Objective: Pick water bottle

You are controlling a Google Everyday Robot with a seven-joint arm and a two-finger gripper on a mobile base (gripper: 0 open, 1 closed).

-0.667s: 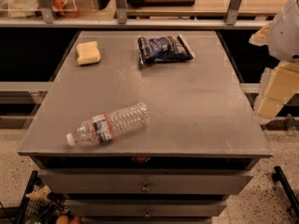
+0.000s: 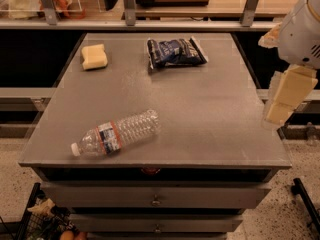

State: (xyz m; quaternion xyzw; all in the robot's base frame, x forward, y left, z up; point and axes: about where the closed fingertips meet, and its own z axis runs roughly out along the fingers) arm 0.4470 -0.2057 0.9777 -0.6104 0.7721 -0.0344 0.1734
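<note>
The water bottle (image 2: 117, 134) is clear ribbed plastic with a white cap and a blue, white and red-orange label. It lies on its side near the front left of the grey table (image 2: 210, 114), cap pointing left. My gripper (image 2: 275, 118), cream-coloured under a white arm, hangs over the table's right edge. It is far to the right of the bottle, not touching it, and holds nothing.
A yellow sponge (image 2: 94, 57) lies at the back left of the table. A dark blue snack bag (image 2: 175, 52) lies at the back centre. A shelf with railing posts (image 2: 129, 4) runs behind. Drawers (image 2: 156, 199) sit below the tabletop.
My gripper and arm have shifted slightly to the left, further into view. The bottle, sponge and bag have not moved.
</note>
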